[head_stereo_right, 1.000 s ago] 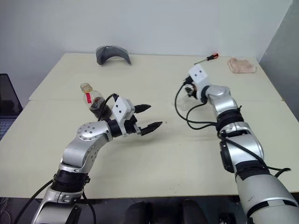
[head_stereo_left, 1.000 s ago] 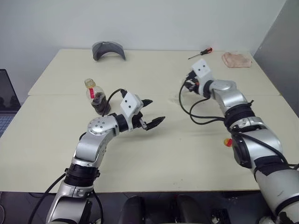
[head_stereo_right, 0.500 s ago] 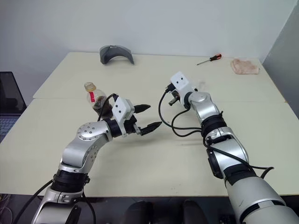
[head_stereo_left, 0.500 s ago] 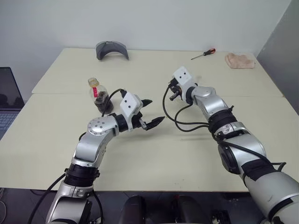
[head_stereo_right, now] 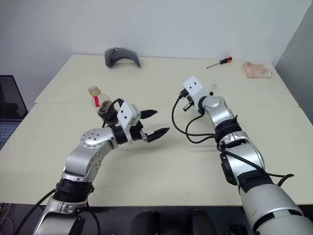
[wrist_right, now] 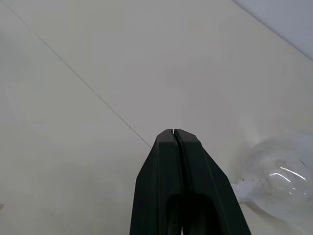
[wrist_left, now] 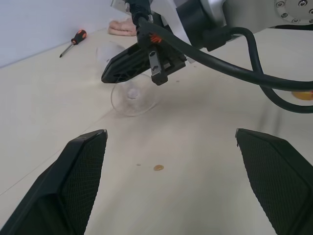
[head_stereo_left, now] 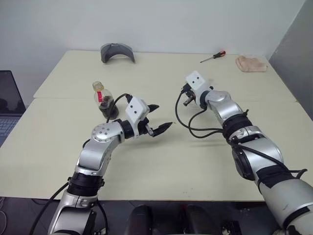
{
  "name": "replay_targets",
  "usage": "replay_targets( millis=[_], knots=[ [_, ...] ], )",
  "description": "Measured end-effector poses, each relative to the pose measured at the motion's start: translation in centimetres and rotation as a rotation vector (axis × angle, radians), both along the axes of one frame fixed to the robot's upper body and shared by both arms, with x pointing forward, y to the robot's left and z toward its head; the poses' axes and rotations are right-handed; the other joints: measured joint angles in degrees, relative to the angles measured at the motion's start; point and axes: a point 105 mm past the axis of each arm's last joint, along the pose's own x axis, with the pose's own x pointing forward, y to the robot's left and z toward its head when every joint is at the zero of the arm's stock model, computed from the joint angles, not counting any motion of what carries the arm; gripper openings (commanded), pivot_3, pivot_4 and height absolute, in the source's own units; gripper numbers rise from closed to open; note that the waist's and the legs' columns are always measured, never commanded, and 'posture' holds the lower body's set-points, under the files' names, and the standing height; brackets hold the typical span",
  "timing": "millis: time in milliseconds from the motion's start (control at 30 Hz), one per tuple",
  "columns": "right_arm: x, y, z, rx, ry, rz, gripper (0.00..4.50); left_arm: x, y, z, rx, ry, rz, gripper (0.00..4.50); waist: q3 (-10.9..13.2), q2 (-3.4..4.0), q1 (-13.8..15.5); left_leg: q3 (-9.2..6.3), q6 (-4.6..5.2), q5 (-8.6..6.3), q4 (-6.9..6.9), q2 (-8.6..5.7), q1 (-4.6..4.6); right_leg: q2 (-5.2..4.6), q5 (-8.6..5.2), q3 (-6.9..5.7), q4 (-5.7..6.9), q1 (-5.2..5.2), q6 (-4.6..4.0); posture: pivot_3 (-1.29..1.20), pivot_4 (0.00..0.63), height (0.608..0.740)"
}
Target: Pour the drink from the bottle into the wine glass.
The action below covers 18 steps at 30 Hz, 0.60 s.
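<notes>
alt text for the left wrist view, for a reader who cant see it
The right gripper, fingers shut, hangs just over the foot of the wine glass on a cream table. The left gripper's own two black fingers stand wide open in front; a screwdriver lies behind.

glass (wrist_left: 131, 93) bowl hidden behind right gripper (wrist_left: 128, 68); bottle (head_stereo_left: 103, 101) base behind left arm; laptop (head_stereo_left: 9, 103) cropped
</notes>
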Motion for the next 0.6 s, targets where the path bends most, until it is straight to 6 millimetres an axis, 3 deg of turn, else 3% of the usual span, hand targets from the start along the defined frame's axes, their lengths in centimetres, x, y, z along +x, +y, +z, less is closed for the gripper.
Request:
replay_targets(
  millis=[600],
  knots=[
    [-1.0, -4.2, 0.4, 0.082, 0.101, -0.033, 0.05, 0.0, -0.1, -0.1, 0.001, 0.003, -0.008, 4.50, 0.00, 0.00, 0.01, -0.01, 0.03, -0.02, -0.01, 0.00, 0.00, 0.01, 0.00, 0.00, -0.01, 0.01, 0.00, 0.00, 0.150, 0.740]
  ],
)
